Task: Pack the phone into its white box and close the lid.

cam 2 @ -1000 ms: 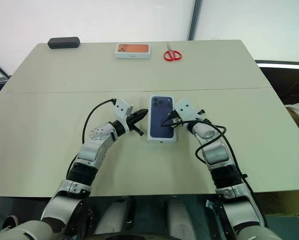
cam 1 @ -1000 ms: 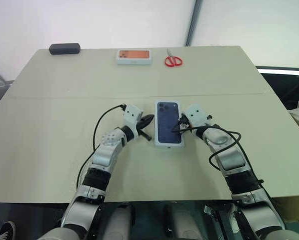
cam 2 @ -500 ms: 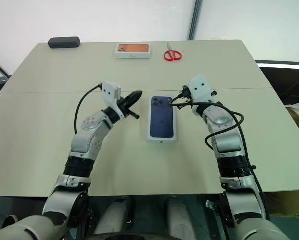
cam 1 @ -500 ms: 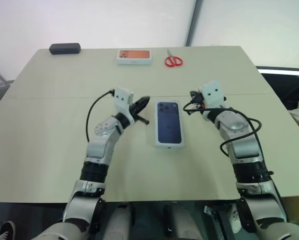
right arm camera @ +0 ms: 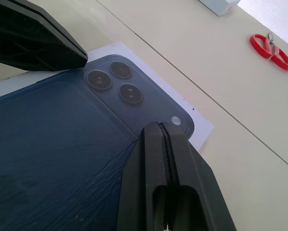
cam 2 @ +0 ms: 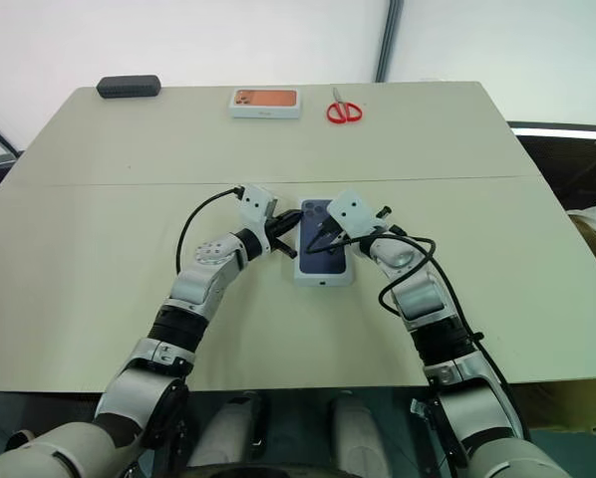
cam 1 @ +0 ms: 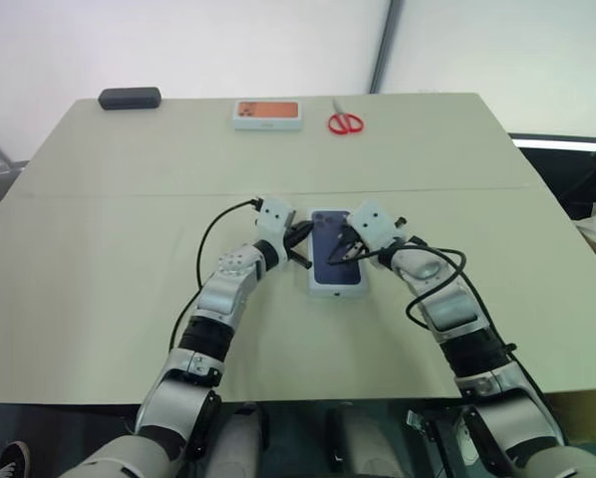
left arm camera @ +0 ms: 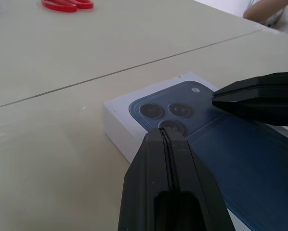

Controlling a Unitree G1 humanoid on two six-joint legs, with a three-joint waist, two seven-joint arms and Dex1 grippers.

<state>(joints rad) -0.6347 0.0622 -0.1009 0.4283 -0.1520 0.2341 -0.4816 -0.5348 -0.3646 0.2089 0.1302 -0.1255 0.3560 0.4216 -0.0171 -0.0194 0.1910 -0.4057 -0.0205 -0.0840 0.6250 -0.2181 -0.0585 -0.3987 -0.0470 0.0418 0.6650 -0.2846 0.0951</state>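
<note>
Head view: both closed pincers, left pincer point(cam 1: 300, 239) and right pincer point(cam 1: 340, 252), over the lid point(cam 1: 338, 276).

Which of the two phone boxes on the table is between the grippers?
The lid picturing a dark blue phone; the white box with the orange picture lies at the far edge.

Along the far edge of my desk point(cam 1: 99, 249) lie a black oblong case point(cam 1: 130, 98), a white box with an orange picture point(cam 1: 268, 113), and red-handled scissors point(cam 1: 345, 120).
</note>
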